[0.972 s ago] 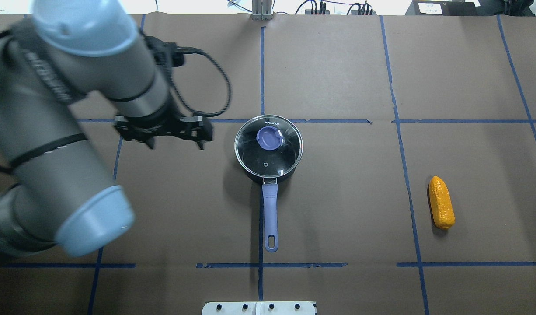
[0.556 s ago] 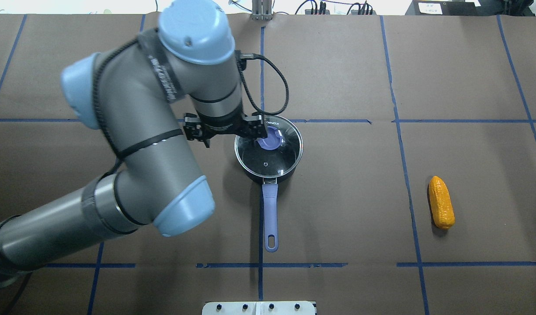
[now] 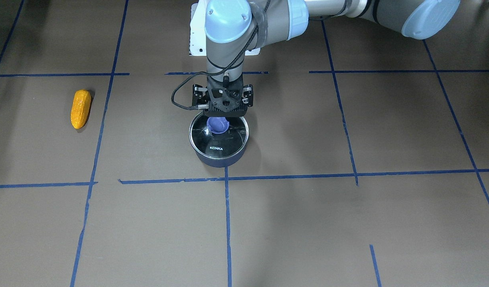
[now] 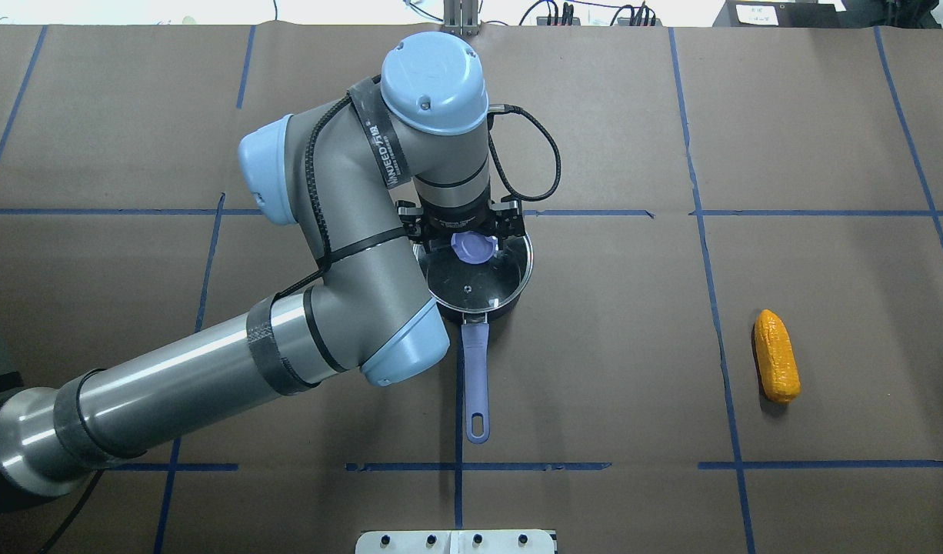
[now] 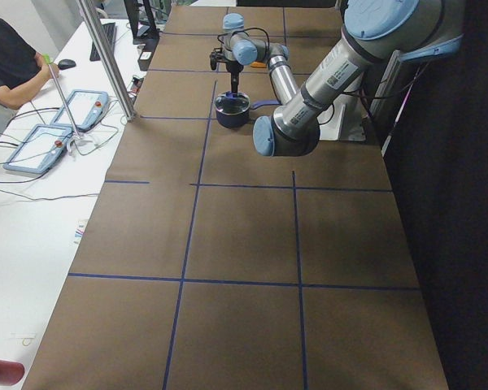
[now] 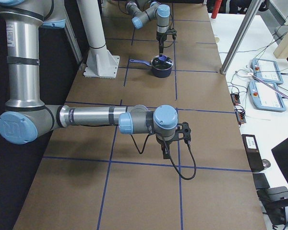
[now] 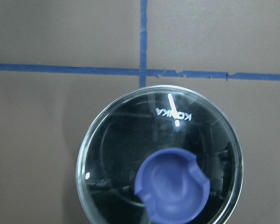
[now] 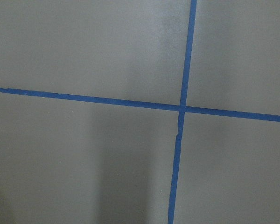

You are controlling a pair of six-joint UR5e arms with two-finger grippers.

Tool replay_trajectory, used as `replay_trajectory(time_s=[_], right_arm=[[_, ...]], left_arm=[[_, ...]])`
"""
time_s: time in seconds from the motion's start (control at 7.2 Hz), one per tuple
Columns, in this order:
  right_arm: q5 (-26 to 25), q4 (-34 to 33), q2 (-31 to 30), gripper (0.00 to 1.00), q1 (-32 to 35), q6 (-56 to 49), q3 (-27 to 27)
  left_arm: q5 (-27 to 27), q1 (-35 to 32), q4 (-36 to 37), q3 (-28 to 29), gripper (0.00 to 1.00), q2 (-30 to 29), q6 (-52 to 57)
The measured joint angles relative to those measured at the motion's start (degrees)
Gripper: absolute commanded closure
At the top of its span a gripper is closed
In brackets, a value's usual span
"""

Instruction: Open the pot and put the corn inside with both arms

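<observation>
Brown table [image 4: 825,115]; navy pot [image 3: 218,161], glass lid [image 3: 230,140], blue knob [image 3: 217,126]

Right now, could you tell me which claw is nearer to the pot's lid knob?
Left. The left claw hangs just above the knob; the right claw is far off, on the robot's right side.

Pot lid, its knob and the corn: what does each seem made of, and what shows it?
The lid looks like clear glossy glass with a metal rim: the dark inside shows through. The knob seems matte blue plastic or silicone, smoothly moulded. The corn is probably plastic: uniform orange, bumpy.
</observation>
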Motion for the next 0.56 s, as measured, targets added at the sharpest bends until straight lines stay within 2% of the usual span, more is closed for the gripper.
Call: replay_trajectory(time_s=[0.56], right_arm=[[-0.02, 0.02, 0.00, 0.00, -0.10, -0.07, 0.03]], left_arm=[[0.00, 0.02, -2.06, 3.05, 0.00, -0.47, -0.17]])
